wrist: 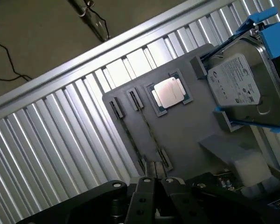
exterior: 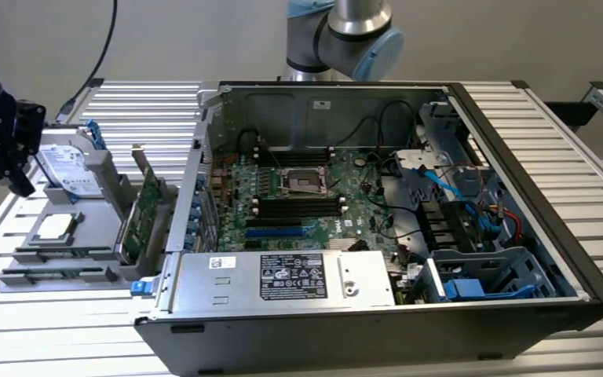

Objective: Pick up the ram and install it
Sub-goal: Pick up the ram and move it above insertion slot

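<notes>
Gripper point(wrist: 157, 181) hangs over gray tray point(wrist: 186, 135), above one end of the ram point(wrist: 150, 134). Spread or pressed together: pressed together. Ram stands on edge in a tray slot near CPU point(wrist: 170, 92).

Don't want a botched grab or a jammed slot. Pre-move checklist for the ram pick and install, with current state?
1. Two long thin ram sticks seated on edge in the flat grey plastic tray: ok.
2. Black pincer close to the tray, sticks in the wrist camera's sight: ok.
3. Pincer lined up on one stick: cannot tell.
4. Long black plastic motherboard slots free of sticks: ok.
5. Slot end latches open: cannot tell.
6. Dark metal computer case lying with its side off, board reachable from above: ok.
</notes>
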